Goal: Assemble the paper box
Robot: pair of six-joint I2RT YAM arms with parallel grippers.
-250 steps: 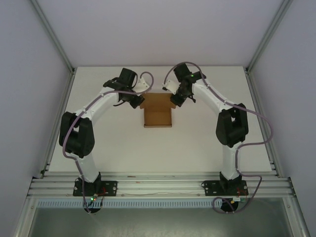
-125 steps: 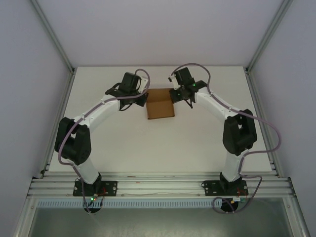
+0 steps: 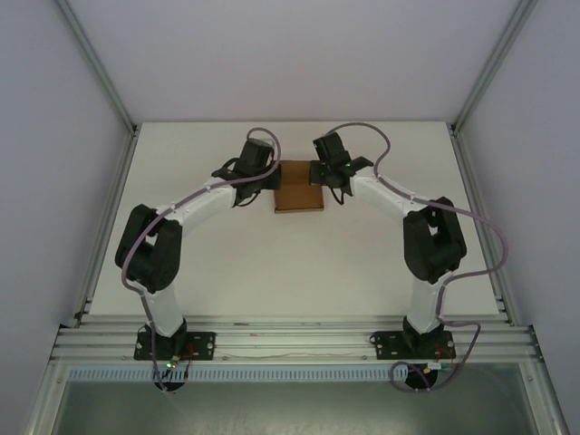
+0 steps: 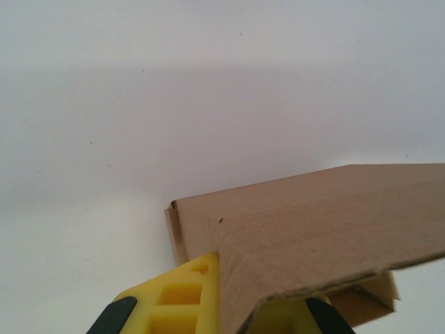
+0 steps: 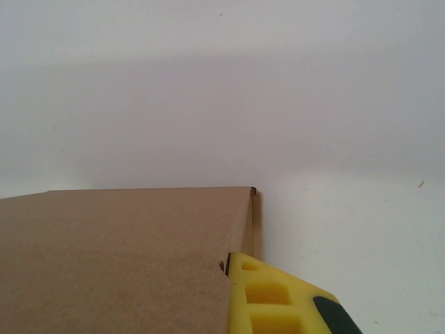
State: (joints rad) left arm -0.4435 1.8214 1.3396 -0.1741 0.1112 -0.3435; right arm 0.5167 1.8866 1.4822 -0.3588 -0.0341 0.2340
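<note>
W/ paper box (image 3: 299, 188) at far centre of worktop (image 3: 299, 263), between L pincer (image 4: 243, 313) and R pincer (image 5: 229, 292), each clamped narrow on a side wall near far corners, press inward evenly & level, no twist, to avoid creasing card or skewing fold.

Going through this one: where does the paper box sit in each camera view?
Top external: box at the far middle of the table.
Left wrist: box fills the lower right, one corner pointing left.
Right wrist: box fills the lower left, its corner at centre.
Shared landmark: the white table around the box.
</note>
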